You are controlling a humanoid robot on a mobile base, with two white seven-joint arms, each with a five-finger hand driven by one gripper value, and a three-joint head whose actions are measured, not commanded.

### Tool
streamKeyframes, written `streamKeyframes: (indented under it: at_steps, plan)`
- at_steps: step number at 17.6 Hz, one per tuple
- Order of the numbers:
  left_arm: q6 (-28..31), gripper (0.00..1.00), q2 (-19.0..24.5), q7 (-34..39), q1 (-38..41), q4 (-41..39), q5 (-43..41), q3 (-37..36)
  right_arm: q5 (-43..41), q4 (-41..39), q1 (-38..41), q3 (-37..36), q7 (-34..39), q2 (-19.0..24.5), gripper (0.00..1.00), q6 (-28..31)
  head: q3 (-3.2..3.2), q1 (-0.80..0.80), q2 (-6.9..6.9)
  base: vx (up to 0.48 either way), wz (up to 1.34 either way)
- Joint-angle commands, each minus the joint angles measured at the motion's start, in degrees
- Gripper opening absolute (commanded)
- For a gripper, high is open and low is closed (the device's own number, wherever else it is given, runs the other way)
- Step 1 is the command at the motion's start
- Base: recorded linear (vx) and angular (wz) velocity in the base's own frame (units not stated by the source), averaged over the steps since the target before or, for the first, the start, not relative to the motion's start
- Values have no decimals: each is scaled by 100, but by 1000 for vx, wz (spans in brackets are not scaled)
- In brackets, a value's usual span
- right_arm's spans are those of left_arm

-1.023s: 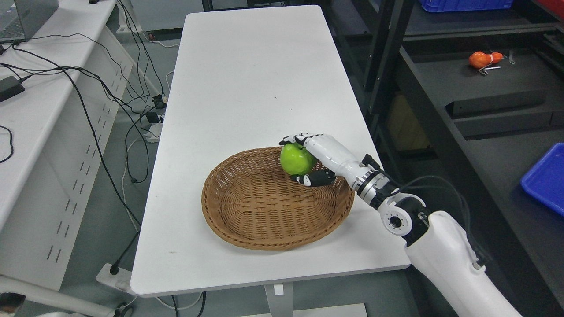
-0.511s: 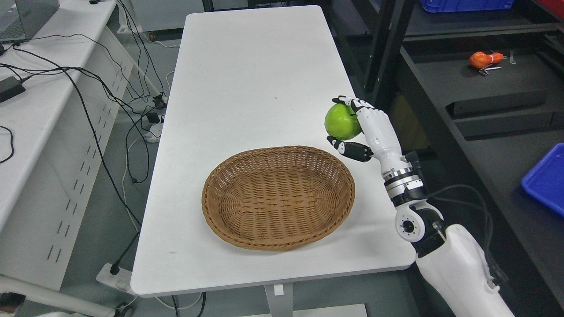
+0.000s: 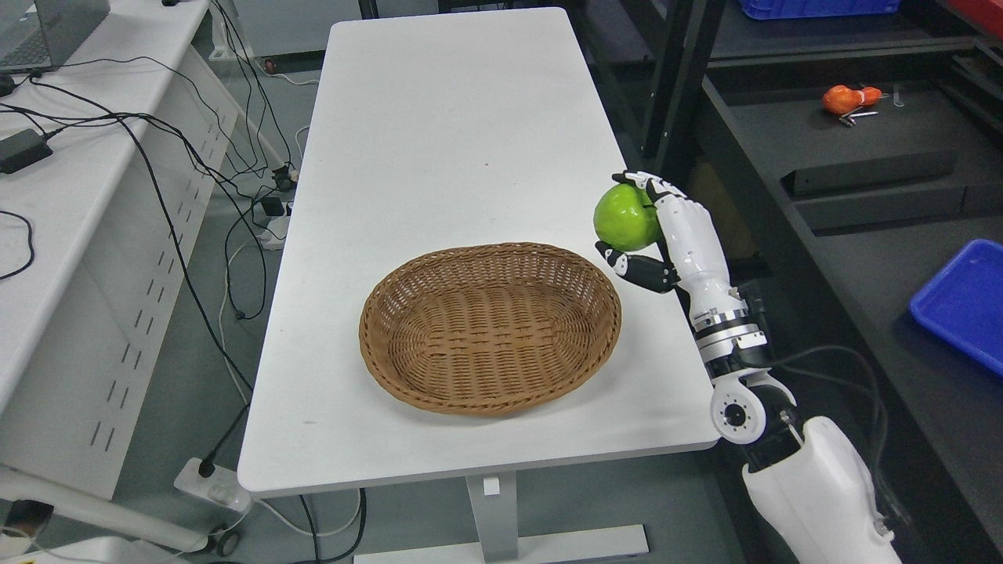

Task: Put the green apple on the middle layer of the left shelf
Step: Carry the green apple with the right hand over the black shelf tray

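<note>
- The apple [image 3: 624,217] is out of the basket [image 3: 490,325] and held in the air by the right hand [image 3: 666,231], so the pick-up looks done.
- The carry and the placing are left: the apple is not yet on any shelf.
- The dark shelf [image 3: 854,180] in view lies on the far side of the hand from the apple; whether it is the one the task means, I cannot tell.
- The fingers [image 3: 641,182] curl over the top of the apple, clamped on it, tips touching its upper skin.
- The thumb [image 3: 636,267] sits below the apple, pointing toward the basket; it looks just under the fruit, and I cannot tell whether it presses on it.
- The apple sits on the palm side of the hand, above the bench [image 3: 439,125] near its edge, well clear of the surface.
- The basket lies below and to the thumb side, empty, apart from the hand.
- An orange thing [image 3: 845,99] lies on the shelf well beyond the back of the hand.
- The left hand does not show.
</note>
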Motion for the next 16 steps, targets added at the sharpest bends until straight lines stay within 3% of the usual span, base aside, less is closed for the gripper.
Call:
streamKeyframes:
  at_steps: [1, 16]
  plan:
    - [5, 100, 100, 2, 0, 6, 0, 0, -247, -301, 357, -278, 48, 140, 1, -165, 0, 0, 0, -142, 0]
    - [5, 100, 100, 2, 0, -3, 0, 0, -256, -336, 762, -604, 48, 184, 1, -192, 0, 0, 0, -251, 47]
